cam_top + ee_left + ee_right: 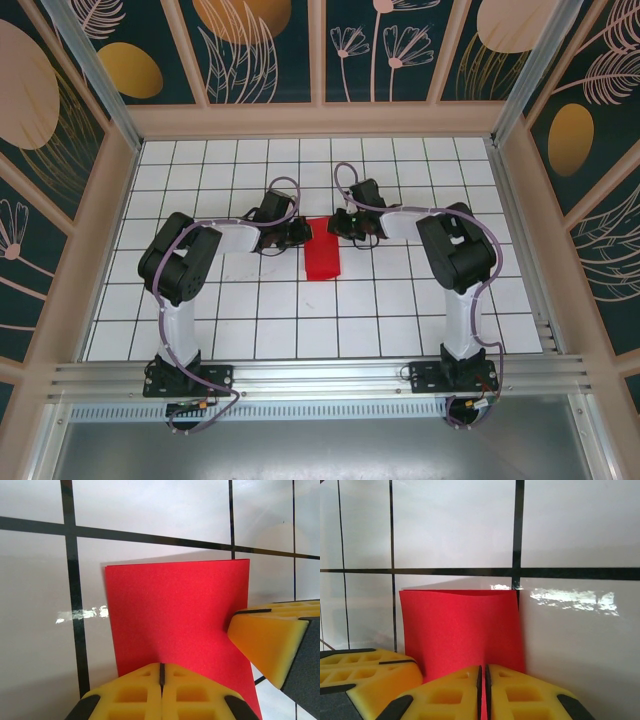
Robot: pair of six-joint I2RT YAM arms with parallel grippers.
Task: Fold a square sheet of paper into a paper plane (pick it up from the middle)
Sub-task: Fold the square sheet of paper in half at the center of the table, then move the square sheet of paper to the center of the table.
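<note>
Left gripper (161, 669) was clenched shut, tips at the near edge of the red paper (175, 615); couldn't tell if it pinched it. Paper lay just ahead of both fingertip pairs, between them. Right gripper (483, 670) was part open at the paper, red showing in its gap.

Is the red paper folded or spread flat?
Folded, it seems: the red paper is a narrow rectangle, not square, and its far edge in the right wrist view shows two layers.
</note>
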